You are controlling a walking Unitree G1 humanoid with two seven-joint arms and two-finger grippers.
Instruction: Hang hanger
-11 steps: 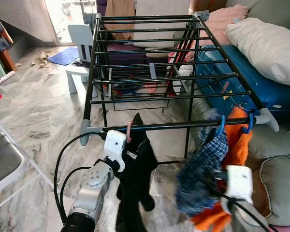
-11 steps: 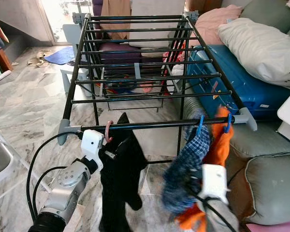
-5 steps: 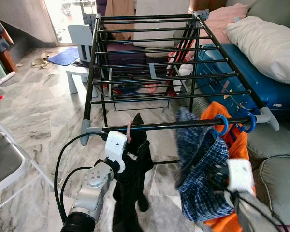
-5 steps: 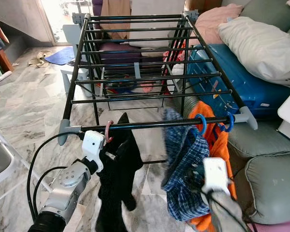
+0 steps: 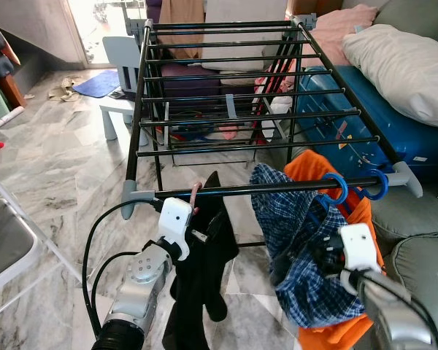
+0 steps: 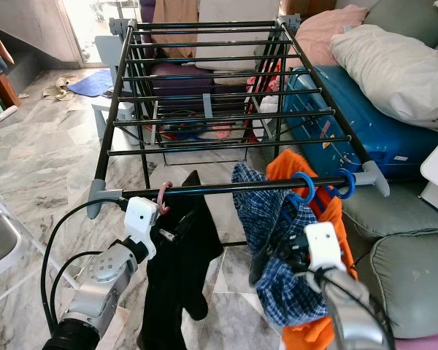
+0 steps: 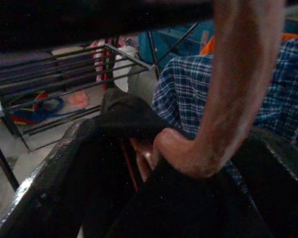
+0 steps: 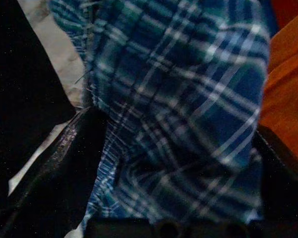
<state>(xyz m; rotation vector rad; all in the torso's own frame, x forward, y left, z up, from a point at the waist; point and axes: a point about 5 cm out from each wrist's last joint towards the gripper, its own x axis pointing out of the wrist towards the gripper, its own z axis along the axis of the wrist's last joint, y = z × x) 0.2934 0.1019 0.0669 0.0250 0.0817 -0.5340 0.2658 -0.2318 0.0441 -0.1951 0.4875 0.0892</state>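
A black drying rack (image 5: 277,188) stands in front of me. A pink hanger hook (image 5: 196,195) sits on its front rail, with a black garment (image 5: 204,284) hanging below. My left gripper (image 5: 201,230) is just under that hook. In the left wrist view its fingers (image 7: 64,163) stand apart on either side of the pink hook (image 7: 228,99), so it is open. A blue hanger hook (image 5: 334,188) rests on the same rail and carries a blue plaid garment (image 5: 292,226), beside an orange garment (image 5: 361,211). My right gripper (image 5: 317,255) is pressed into the plaid cloth (image 8: 188,99), fingers apart.
A blue suitcase (image 5: 365,109) and a white pillow (image 5: 401,65) lie to the right of the rack. Grey sofa cushions (image 5: 416,270) are at the near right. A folding chair (image 5: 7,248) stands at the left and a white stool (image 5: 120,80) behind the rack. The floor is marble.
My right gripper moved with the plaid garment, and its blue hook still rests on the front rail. The black garment swung a little. The left arm stayed put.
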